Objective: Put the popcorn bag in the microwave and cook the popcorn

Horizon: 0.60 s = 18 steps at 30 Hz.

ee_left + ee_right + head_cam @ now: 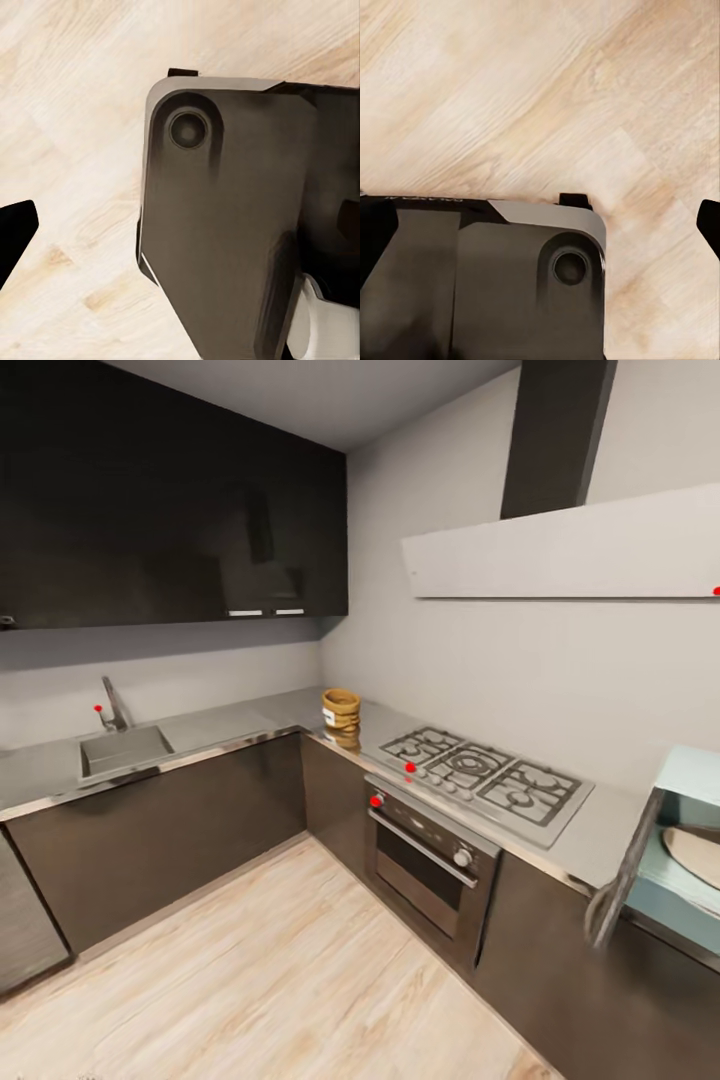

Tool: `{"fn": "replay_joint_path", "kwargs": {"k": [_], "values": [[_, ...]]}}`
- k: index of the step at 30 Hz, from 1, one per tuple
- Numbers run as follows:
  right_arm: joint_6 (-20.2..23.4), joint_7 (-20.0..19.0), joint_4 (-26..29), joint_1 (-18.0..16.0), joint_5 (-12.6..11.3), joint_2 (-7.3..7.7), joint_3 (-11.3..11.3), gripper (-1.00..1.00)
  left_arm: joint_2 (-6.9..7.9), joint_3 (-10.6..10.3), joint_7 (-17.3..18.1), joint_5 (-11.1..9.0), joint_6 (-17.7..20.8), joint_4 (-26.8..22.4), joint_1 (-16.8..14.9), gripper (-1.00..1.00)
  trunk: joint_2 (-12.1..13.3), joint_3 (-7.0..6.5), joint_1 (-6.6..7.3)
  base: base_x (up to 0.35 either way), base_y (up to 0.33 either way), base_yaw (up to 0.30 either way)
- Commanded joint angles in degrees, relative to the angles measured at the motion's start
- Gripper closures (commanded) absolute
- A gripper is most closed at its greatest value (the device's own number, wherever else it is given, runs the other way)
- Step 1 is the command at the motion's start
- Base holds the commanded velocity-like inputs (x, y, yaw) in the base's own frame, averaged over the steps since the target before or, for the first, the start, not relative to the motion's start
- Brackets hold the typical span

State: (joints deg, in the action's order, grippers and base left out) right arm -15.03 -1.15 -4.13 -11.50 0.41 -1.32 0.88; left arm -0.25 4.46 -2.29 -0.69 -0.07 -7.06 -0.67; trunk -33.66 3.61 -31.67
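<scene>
The popcorn bag (340, 712), a small orange-brown sack with a rolled rim and a white label, stands upright on the grey countertop (230, 725) in the corner, left of the gas hob. The mint-blue microwave (692, 778) sits at the far right with its dark-framed door (622, 882) swung open, and a pale turntable shows inside. No popcorn is visible. In the wrist views my left gripper (180, 225) and right gripper (540, 225) hang open over the wood floor and my own dark base, holding nothing.
A gas hob (485, 772) with black grates lies above a steel oven (430, 860). A sink (122, 748) with a tap is at the left. Dark cabinets line both walls, and light plank floor (270, 970) spreads in front.
</scene>
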Motion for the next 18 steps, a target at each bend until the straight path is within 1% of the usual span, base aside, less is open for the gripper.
{"fn": "replay_joint_path", "kwargs": {"k": [1, 5, 18], "values": [[-0.44, -0.08, -0.26, -0.11, 0.03, 0.0, 0.11, -1.0, -0.06, 0.44, 0.01, -0.07, -0.01, -0.03, -0.04, -1.0, -0.09, 0.1, -0.05, 0.241, 0.201, 0.225], [-0.44, -0.17, -0.26, -0.14, 0.03, 0.0, 0.24, -1.0, -0.14, 0.38, 0.01, -0.08, -0.02, 0.02, -0.04, -1.0, -0.09, 0.1, -0.05, 0.264, 0.188, 0.053], [-0.49, -0.17, -0.26, -0.13, -0.06, 0.0, 0.35, -1.0, -0.1, 0.37, 0.01, -0.1, -0.02, 0.03, -0.04, -1.0, -0.09, 0.1, -0.05, 0.287, 0.17, 0.002]]}}
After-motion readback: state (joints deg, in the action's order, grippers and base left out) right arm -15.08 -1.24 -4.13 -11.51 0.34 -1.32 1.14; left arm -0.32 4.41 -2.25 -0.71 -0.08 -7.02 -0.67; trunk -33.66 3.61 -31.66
